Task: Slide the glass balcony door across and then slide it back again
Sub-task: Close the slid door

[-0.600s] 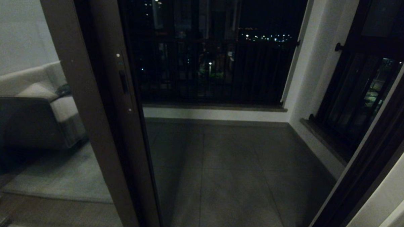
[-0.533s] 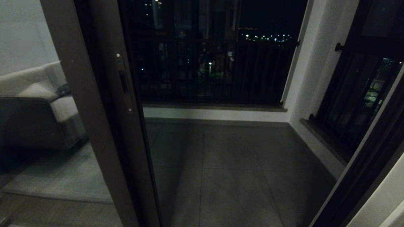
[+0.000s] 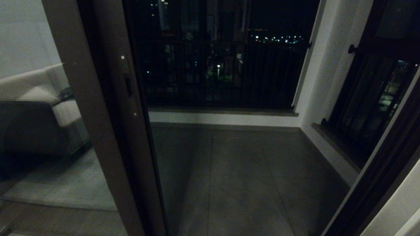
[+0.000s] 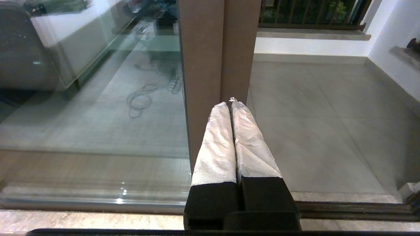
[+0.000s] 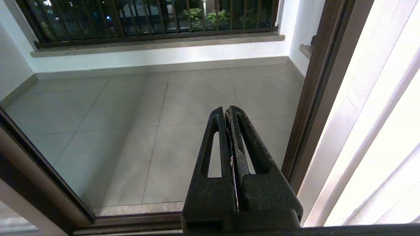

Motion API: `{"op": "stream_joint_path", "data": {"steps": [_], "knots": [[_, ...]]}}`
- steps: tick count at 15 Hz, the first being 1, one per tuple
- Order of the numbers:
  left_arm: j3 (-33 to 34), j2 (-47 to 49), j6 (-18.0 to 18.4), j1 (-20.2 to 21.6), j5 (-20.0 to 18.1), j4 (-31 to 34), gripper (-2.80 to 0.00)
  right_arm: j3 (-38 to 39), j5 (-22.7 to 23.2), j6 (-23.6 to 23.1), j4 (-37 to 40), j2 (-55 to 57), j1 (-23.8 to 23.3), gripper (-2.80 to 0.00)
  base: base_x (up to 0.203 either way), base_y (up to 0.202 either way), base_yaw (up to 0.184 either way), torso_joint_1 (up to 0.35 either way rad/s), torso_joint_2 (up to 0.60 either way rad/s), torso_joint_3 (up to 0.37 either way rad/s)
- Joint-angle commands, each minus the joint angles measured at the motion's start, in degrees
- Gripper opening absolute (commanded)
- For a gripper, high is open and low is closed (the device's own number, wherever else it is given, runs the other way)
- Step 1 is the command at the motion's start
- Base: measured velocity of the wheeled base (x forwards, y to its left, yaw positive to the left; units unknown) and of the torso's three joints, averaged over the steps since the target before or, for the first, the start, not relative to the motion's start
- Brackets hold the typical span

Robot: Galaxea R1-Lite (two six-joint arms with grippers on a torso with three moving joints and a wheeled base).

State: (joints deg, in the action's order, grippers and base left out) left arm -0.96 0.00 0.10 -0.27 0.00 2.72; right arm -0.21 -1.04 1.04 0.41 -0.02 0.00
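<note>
Brown-framed glass balcony door is standing at left of doorway, opening onto tiled balcony floor being left wide. No contact is being made: left gripper jaws closed empty near stile, right gripper jaws closed empty over threshold. Neither slide is being shown under way; how much remains cannot be told.

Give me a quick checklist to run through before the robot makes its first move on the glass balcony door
1. Glass balcony door in view, its handle visible on the stile: ok.
2. Doorway onto the balcony floor free of obstacles: ok.
3. Left gripper shut, empty, short of the door frame: ok.
4. Right gripper shut, empty, over the floor: ok.
5. Bottom track unobstructed: ok where visible.
6. Whether the door is latched: cannot tell.
</note>
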Motion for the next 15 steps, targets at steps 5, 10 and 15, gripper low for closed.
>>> {"op": "stream_joint_path", "data": {"steps": [5,10,15], "knots": [[0.0,0.0,-0.01,0.0,0.0,0.01,-2.8,0.03,-0.28,0.81,-0.15,0.02,0.0,-2.8,0.0,0.0,0.0,0.0,0.0,0.0],[0.0,0.0,2.62,0.01,-0.07,0.09,-2.8,0.03,-0.28,0.81,-0.15,0.02,0.0,-2.8,0.0,0.0,0.0,0.0,0.0,0.0],[-2.75,0.39,3.38,0.0,-0.07,0.19,-2.8,0.03,-0.28,0.81,-0.15,0.02,0.0,-2.8,0.0,0.0,0.0,0.0,0.0,0.0]]}}
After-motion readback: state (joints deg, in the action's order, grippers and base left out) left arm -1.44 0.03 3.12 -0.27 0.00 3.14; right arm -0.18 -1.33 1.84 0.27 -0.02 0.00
